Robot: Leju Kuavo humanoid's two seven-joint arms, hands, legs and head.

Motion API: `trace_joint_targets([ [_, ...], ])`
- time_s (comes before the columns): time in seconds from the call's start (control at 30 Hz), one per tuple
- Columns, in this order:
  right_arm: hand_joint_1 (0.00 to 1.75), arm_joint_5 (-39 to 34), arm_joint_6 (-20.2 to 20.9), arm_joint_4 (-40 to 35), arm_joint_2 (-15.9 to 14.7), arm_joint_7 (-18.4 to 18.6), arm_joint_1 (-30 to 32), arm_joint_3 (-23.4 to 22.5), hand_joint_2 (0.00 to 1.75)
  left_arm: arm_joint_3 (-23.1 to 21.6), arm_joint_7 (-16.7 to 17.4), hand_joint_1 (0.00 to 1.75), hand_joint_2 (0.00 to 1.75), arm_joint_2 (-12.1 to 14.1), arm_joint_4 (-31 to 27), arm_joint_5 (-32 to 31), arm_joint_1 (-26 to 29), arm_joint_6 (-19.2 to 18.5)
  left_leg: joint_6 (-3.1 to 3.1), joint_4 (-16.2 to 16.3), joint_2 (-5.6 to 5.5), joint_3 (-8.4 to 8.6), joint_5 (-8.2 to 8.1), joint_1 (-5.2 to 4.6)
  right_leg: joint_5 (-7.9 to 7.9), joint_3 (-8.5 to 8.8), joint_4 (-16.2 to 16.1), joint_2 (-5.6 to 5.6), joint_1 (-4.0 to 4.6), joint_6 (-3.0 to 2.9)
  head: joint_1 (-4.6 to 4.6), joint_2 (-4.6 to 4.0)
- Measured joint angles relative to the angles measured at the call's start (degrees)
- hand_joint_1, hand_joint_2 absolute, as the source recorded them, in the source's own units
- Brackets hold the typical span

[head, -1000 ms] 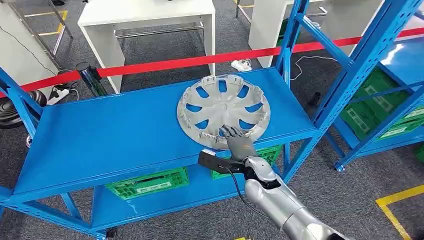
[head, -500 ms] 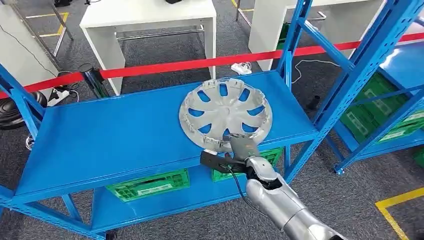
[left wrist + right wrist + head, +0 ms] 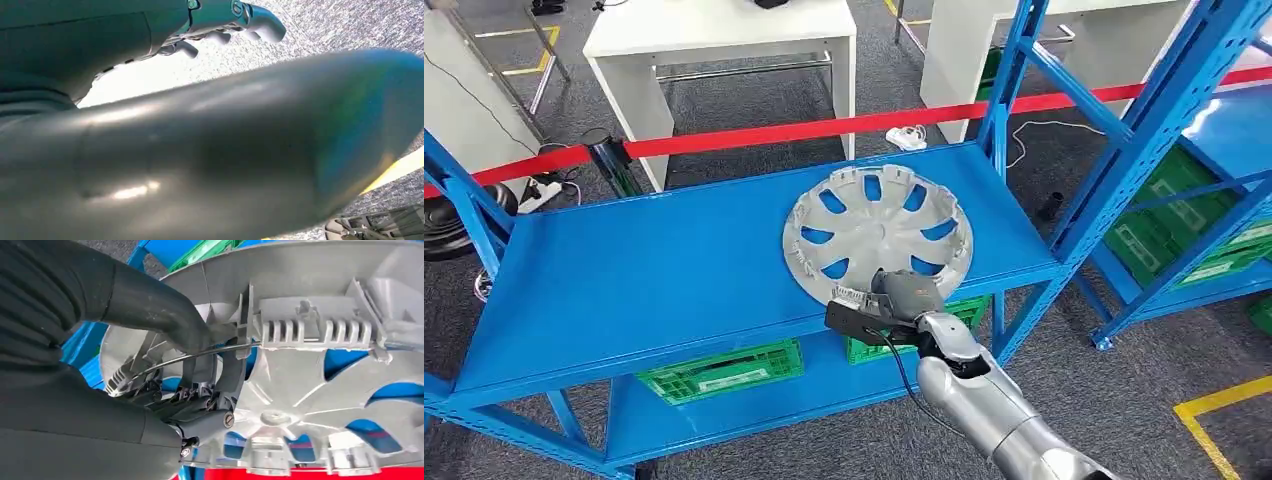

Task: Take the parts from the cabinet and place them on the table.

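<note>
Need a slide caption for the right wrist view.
Right robot hand grips the near rim of the silver wheel cover on the blue shelf.

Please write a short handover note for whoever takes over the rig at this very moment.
Right hand: grips the near rim of the silver wheel cover; in the right wrist view the thumb and fingers clamp the rim.
Left hand: holds nothing, over the floor.
The wheel cover rests on the blue shelf, its near edge overhanging the front.
Done: grasp made.
Left: lift the cover off the shelf and carry it to a table.
</note>
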Motion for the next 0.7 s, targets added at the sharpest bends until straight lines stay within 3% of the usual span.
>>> trace_joint_targets([
  [0.2,1.75,-0.76,-0.19,0.72,0.00,-1.41,-0.46,0.00,1.75,0.00,-0.09,0.00,0.00,0.00,0.00,0.00,0.06,0.00,-0.01,-0.01,0.03,0.07,-0.01,0.00,-0.02,0.05,0.00,0.01,0.00,-0.02,0.00,0.00],
  [0.33,1.75,-3.36,-6.79,1.09,0.00,-6.88,-0.22,-0.11,1.75,0.00,-0.46,0.00,0.00,0.00,0.00,0.41,0.17,0.00,-0.02,-0.01,0.02,0.04,-0.01,0.00,-0.02,0.07,0.00,0.00,0.00,-0.02,0.00,0.00],
  [0.37,1.75,-3.76,-8.33,1.09,0.04,-8.09,-0.06,-0.11,1.75,0.00,-0.52,0.00,1.75,0.00,0.00,0.61,0.25,0.00,-0.02,-0.01,0.02,-0.01,-0.01,0.00,0.00,0.10,0.00,-0.01,0.00,0.00,0.02,0.00],
  [0.47,1.75,-4.52,-12.21,-0.34,0.28,-13.02,0.65,-0.02,1.75,0.00,-0.52,0.00,1.75,0.00,0.02,0.20,0.42,-0.02,-0.03,-0.01,0.01,-0.18,0.00,0.00,0.03,-0.09,0.02,0.00,0.00,0.01,0.02,0.00],
  [0.5,1.75,-4.63,-12.90,-1.29,0.44,-14.12,0.68,0.20,1.75,0.00,-0.41,0.00,0.00,-0.02,0.02,-0.04,0.44,-0.07,-0.03,-0.01,0.01,-0.30,0.01,0.00,0.07,-0.18,0.04,0.00,0.01,0.03,0.00,0.00],
  [0.6,1.75,-4.44,-13.16,-5.28,0.94,-14.97,-0.56,1.26,1.75,0.00,-0.79,0.00,0.00,-0.20,0.02,-0.15,0.37,-0.66,-0.08,-0.01,-0.05,-0.47,0.08,0.00,0.09,-0.35,0.05,-0.01,0.01,0.03,0.00,0.00],
  [0.7,1.75,-3.98,-12.37,-9.54,1.25,-15.50,-3.88,3.19,1.75,0.04,-4.38,0.00,0.00,-0.35,0.02,1.16,0.26,-1.95,-0.12,-0.03,-0.04,-0.66,0.11,0.00,0.10,-0.57,0.08,0.02,0.02,0.02,0.00,0.00],
])
